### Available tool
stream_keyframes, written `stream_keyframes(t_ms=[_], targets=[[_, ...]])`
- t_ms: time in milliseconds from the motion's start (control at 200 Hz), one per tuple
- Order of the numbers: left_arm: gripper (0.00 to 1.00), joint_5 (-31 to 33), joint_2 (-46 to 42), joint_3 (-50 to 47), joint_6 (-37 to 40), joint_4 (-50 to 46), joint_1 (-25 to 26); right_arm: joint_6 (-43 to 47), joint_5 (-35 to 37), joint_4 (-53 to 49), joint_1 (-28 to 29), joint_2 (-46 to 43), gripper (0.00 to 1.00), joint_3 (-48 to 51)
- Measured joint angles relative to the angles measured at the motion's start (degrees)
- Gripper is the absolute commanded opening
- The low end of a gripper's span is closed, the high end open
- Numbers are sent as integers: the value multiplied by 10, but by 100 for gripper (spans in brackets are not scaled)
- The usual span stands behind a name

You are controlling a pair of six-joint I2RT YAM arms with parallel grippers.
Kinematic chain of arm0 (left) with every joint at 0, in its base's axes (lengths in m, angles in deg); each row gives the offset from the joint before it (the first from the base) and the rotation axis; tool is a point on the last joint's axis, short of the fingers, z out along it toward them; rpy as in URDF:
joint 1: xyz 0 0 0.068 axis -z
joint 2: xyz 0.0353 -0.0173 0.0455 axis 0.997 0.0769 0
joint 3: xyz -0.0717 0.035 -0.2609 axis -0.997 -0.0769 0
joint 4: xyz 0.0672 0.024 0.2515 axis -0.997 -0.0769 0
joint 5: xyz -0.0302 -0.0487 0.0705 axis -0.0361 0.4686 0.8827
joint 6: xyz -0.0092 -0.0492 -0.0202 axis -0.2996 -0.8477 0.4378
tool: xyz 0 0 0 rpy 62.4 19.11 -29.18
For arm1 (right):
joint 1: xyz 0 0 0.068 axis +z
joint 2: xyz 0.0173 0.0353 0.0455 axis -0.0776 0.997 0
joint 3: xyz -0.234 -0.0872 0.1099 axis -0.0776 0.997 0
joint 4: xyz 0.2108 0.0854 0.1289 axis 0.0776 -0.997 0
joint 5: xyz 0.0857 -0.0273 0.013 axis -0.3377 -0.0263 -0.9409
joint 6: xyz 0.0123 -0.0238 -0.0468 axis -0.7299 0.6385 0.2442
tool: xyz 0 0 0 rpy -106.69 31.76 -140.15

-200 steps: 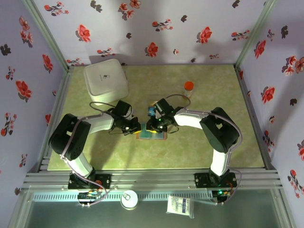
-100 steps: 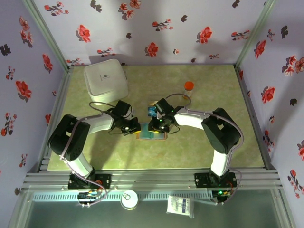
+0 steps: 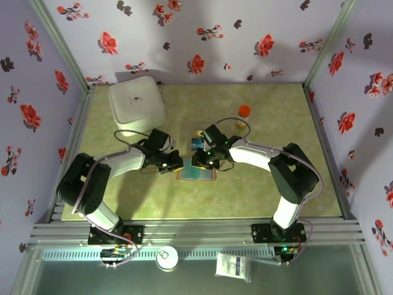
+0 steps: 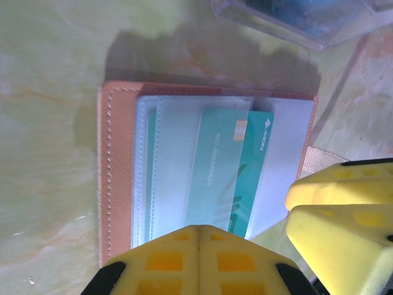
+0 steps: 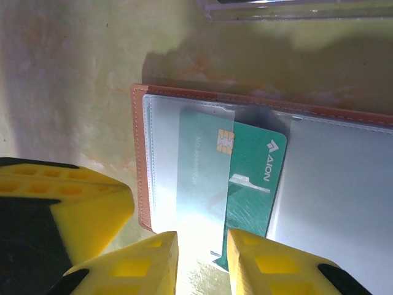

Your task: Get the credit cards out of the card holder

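Plainly the teal card (image 5: 252,184), half out of the card holder (image 5: 138,153), points lengthwise into the slightly spread right end effector (image 5: 201,261) — the left end effector (image 4: 198,246) sits pressed together alongside.

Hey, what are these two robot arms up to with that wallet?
They are working a teal card out of the open card holder lying on the table. The left arm, jaws shut, sits at the holder's edge. The right arm has its jaws slightly apart at the card's lower edge. The card sticks partly out of its clear pocket, not yet free.
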Motion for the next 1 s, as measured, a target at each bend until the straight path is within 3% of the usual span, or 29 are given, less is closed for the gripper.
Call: stream_keyframes(t_ms=[1005], targets=[[0,19,41,5,-1,2,11,0,8,0,-9,37,26,5]])
